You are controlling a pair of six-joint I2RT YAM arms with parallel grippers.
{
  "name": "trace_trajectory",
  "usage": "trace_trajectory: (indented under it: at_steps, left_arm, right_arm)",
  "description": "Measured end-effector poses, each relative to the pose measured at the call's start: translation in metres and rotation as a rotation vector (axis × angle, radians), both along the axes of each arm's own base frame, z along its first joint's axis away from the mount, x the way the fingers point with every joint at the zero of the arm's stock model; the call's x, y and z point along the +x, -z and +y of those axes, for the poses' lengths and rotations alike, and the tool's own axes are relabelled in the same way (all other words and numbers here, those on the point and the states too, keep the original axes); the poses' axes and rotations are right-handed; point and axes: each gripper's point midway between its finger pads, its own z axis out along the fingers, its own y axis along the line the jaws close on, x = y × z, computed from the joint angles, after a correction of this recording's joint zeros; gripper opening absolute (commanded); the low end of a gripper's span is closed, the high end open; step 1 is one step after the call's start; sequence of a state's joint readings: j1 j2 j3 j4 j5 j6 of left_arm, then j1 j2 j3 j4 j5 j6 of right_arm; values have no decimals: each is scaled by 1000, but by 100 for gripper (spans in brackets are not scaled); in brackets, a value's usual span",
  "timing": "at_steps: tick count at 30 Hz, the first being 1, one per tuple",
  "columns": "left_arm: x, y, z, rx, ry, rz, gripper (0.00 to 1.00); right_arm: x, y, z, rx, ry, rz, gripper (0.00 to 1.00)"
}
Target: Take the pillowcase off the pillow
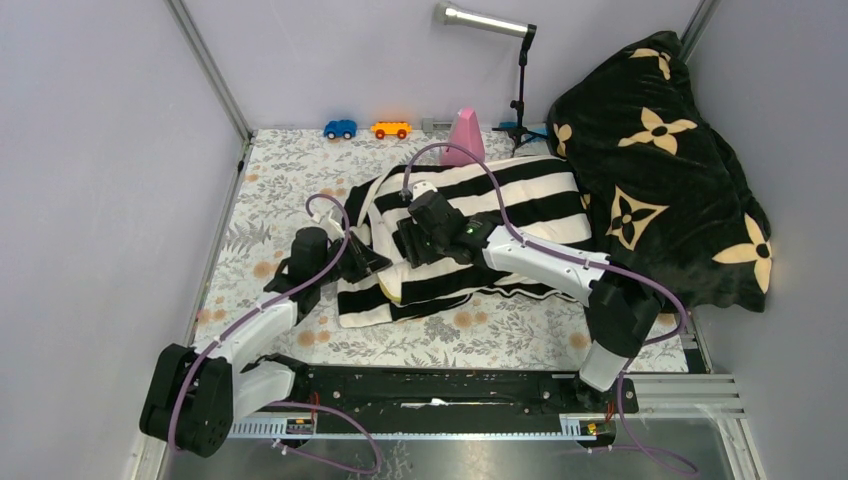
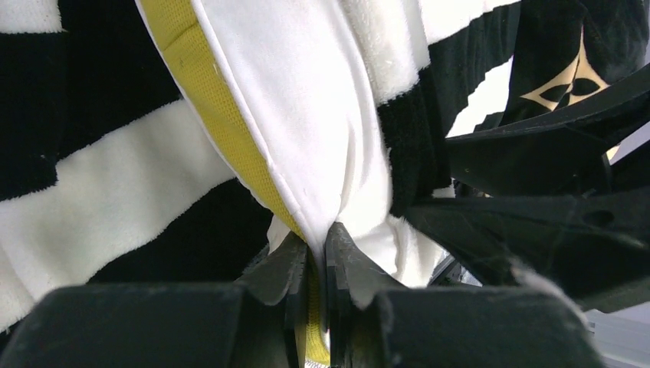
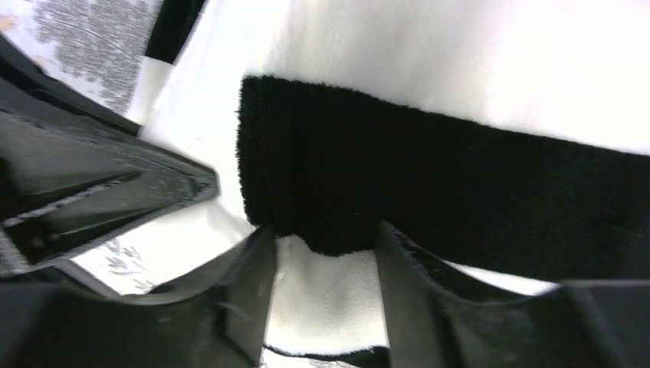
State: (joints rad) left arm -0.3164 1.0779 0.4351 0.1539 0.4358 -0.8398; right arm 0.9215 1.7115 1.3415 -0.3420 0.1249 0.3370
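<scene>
The black and cream striped pillowcase (image 1: 500, 200) lies across the middle of the table, still round the pillow. The pillow's cream corner with its yellow edge band (image 1: 390, 290) sticks out of the open left end and fills the left wrist view (image 2: 306, 92), with the pillowcase (image 2: 92, 207) on both sides of it. My left gripper (image 1: 362, 260) (image 2: 316, 244) is shut on that corner at the yellow band. My right gripper (image 1: 415, 245) (image 3: 326, 249) sits just to its right, jaws still open, closing on a thick fold of the pillowcase (image 3: 460, 176) near its hem.
A black plush blanket with tan flowers (image 1: 660, 170) is heaped at the back right, touching the pillowcase. A pink cone (image 1: 464, 137), a blue toy car (image 1: 340, 129), an orange toy car (image 1: 391, 130) and a lamp stand (image 1: 520, 90) stand along the back wall. The floral tablecloth (image 1: 270, 190) shows on the left.
</scene>
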Motion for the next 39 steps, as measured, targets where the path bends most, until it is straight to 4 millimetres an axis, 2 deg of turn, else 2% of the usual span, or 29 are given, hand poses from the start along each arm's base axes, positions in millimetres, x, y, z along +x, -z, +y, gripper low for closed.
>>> trace_trajectory:
  at_steps: [2,8,10,15,16,17,18,19,23,26,29,36,39]
  left_arm:
    - [-1,-1,1,7,-1,1,0]
    - [0,-17,13,82,-47,-20,0]
    - [-1,-27,19,111,-70,-35,0]
    - [-9,-56,34,160,-120,-80,0]
    - [-11,-61,36,166,-127,-87,0]
    - [-12,-68,39,174,-136,-98,0]
    - [-14,-72,41,176,-141,-106,0]
    - [-15,-77,42,177,-143,-116,0]
    - [-17,-82,42,172,-137,-137,0]
    - [-15,-79,39,167,-123,-122,0]
    - [-15,-78,36,157,-105,-120,0]
    - [-18,-91,21,101,-23,-164,0]
    - [-19,-92,19,91,-6,-166,0]
  right_arm:
    - [2,3,-5,-29,14,-7,42]
    - [11,7,-28,-107,91,-67,33]
    - [15,11,-42,-127,124,-76,30]
    - [33,25,-91,-153,258,-53,27]
    - [35,27,-101,-156,287,-49,29]
    - [38,27,-109,-158,312,-50,35]
    - [39,27,-116,-157,334,-51,46]
    - [39,24,-120,-152,341,-54,52]
    - [33,7,-117,-101,299,-59,63]
    - [27,-10,-113,-51,263,-64,84]
    - [23,-27,-105,-23,225,-76,97]
    - [9,-62,-59,20,83,-119,100]
    - [11,-65,-40,23,51,-121,100]
